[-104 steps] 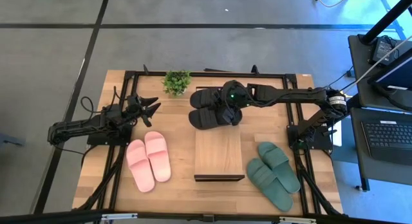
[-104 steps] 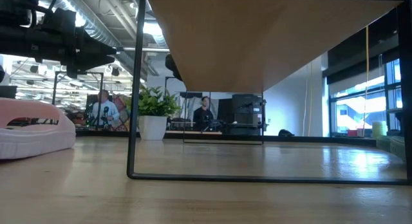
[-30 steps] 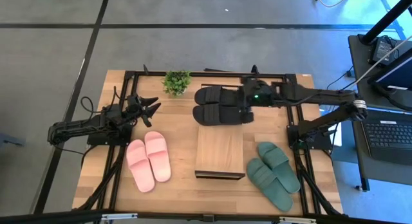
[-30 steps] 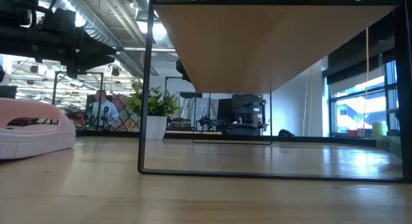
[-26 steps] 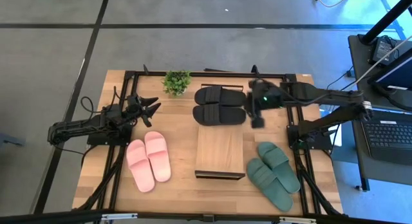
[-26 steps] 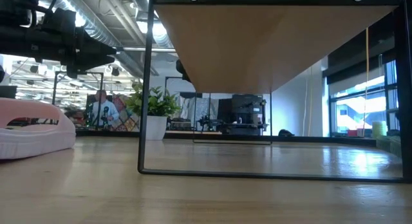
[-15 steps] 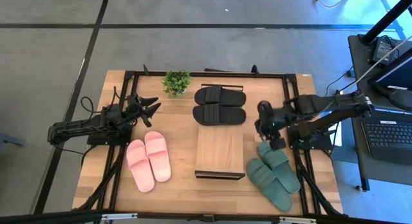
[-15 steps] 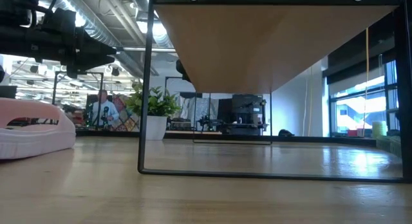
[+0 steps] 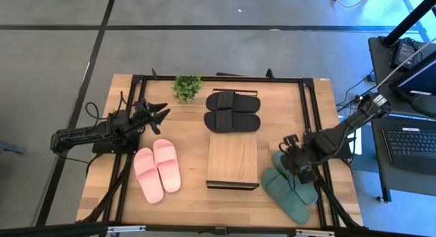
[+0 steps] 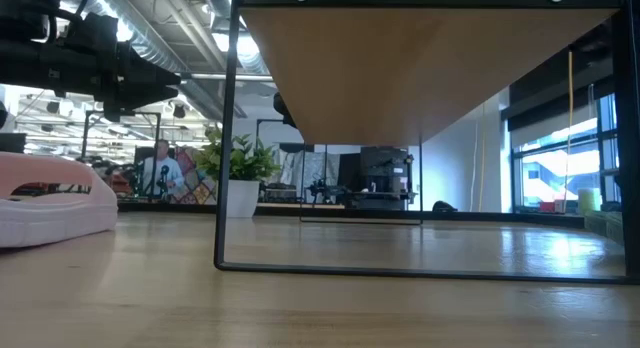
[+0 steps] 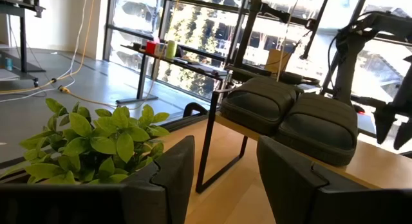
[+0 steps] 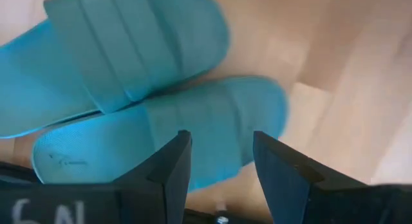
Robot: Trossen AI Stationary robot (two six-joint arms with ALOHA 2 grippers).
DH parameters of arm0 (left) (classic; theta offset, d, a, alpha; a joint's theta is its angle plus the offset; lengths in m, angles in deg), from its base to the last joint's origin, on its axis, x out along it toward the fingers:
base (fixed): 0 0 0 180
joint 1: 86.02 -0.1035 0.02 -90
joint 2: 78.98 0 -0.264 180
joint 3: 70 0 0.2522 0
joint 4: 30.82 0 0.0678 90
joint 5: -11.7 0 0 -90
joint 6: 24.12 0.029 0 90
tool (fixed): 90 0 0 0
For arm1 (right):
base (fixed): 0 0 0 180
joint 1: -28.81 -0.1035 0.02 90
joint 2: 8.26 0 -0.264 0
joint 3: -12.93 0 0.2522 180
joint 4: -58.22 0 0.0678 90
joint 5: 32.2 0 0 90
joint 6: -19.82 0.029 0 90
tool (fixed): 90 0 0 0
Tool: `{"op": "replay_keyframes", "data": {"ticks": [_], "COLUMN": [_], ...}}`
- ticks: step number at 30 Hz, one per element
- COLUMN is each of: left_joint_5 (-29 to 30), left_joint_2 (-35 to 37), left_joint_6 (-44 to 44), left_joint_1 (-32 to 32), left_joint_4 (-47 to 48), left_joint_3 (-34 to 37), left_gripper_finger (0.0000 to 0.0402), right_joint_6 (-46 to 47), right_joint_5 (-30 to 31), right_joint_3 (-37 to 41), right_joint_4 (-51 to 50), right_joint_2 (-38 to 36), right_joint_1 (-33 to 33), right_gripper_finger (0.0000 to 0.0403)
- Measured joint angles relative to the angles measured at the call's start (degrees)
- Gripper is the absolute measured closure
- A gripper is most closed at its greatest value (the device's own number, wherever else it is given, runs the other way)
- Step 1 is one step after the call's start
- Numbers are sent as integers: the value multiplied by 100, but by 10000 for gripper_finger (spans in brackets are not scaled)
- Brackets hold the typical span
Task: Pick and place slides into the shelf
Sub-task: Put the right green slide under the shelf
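Observation:
The black slides (image 9: 232, 111) lie side by side on the far end of the shelf (image 9: 231, 159); the left wrist view shows them (image 11: 290, 114) soles down on its plank. The dark green slides (image 9: 289, 186) lie on the table at the near right, and my right gripper (image 9: 297, 163) hangs open just above them, pointing down, its fingers over the pair (image 12: 161, 89). The pale pink slides (image 9: 158, 170) lie at the near left. My left gripper (image 9: 160, 114) waits open at the far left, level, near the plant.
A small potted plant (image 9: 187, 87) stands at the far edge, left of the black slides. A dark metal frame (image 9: 306, 107) runs around the table. The near half of the shelf's plank is bare. In the low view the pink slide (image 10: 50, 203) lies left of the shelf's leg (image 10: 222, 138).
My right gripper has swung from the right end of the black slides toward the table's near right, sinking and tipping until it points down over the green slides. The black slides stay on the shelf's far end.

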Motion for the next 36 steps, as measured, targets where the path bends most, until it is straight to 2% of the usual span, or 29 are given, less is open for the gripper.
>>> {"op": "replay_keyframes", "data": {"ticks": [9,14,21,36], "left_joint_5": [-24,-24,-24,-22], "left_joint_2": [0,0,2,2], "left_joint_6": [0,0,-4,-14], "left_joint_1": [-2,0,0,0], "left_joint_4": [0,0,1,0], "left_joint_3": [-1,-1,-1,-2], "left_gripper_finger": [240,240,240,240], "right_joint_6": [1377,1789,2424,2625], "right_joint_5": [-203,-322,-284,572], "right_joint_3": [589,807,1107,790], "right_joint_4": [842,1057,1071,823], "right_joint_2": [2,47,339,1012], "right_joint_1": [-943,-1344,-1402,-1400], "right_gripper_finger": [235,235,235,235]}}
